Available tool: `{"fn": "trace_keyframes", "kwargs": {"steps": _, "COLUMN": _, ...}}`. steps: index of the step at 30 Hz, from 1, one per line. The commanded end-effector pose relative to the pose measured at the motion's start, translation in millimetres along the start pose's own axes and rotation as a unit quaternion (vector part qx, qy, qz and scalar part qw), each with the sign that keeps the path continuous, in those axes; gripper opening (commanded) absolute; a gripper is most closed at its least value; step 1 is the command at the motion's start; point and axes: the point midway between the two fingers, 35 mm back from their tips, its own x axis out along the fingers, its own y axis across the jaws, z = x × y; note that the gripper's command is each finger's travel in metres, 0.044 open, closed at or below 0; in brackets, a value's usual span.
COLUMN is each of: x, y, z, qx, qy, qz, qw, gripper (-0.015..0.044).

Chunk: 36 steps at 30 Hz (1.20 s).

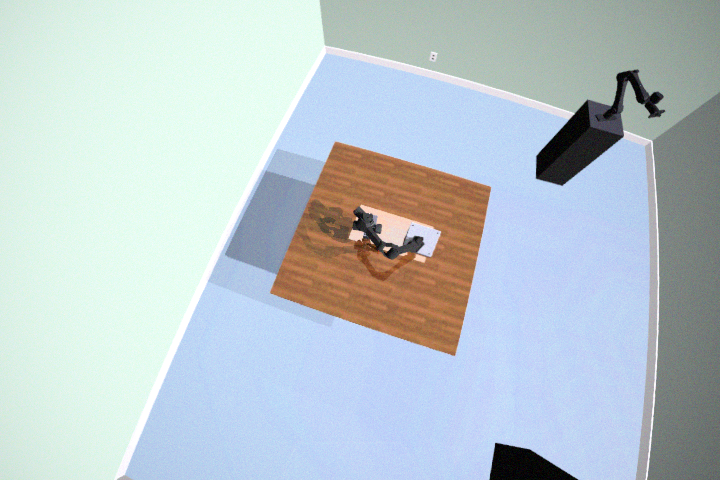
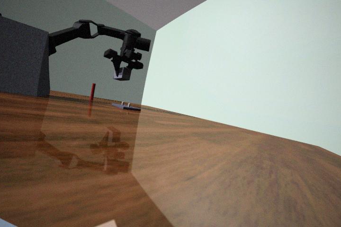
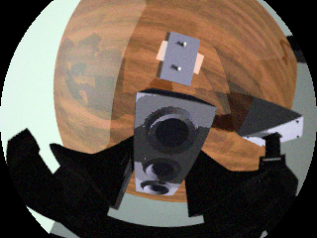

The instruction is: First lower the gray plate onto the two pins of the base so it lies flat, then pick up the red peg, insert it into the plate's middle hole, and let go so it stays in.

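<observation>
The gray plate [image 2: 125, 74] [image 3: 144, 111] is held in the air, clear of the table; the wrist view shows three round holes in it. My gripper [image 2: 121, 71] [image 3: 163, 138] is shut on the plate, one finger on either side. The gray base [image 2: 133, 108] [image 3: 189, 61] lies flat below, its two light pins upright and bare. In the wrist view it is beyond the plate's far edge. The red peg [image 2: 92, 91] stands upright on the table, left of the base in the exterior view. I cannot make out the peg in the wrist view or the top view.
The wooden table [image 1: 366, 305] [image 2: 203, 160] carries a pale mat [image 1: 396, 223] under the work area. The arm's dark pedestal [image 2: 18, 58] [image 3: 263, 116] stands left in the exterior view and right in the wrist view. A second arm on a black block [image 1: 576, 147] is far off.
</observation>
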Motion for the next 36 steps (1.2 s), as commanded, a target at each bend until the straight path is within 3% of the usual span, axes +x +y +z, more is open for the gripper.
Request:
{"fn": "trace_keyframes", "kwargs": {"steps": 1, "x": 6.0, "y": -1.1, "z": 11.9, "qx": 0.003, "qy": -0.001, "qz": -0.002, "qw": 1.000, "gripper": 0.0000}}
{"fn": "trace_keyframes", "kwargs": {"steps": 36, "x": 59.5, "y": -13.8, "z": 108.6, "qx": 0.027, "qy": -0.002, "qz": -0.001, "qw": 1.000, "gripper": 0.0000}}
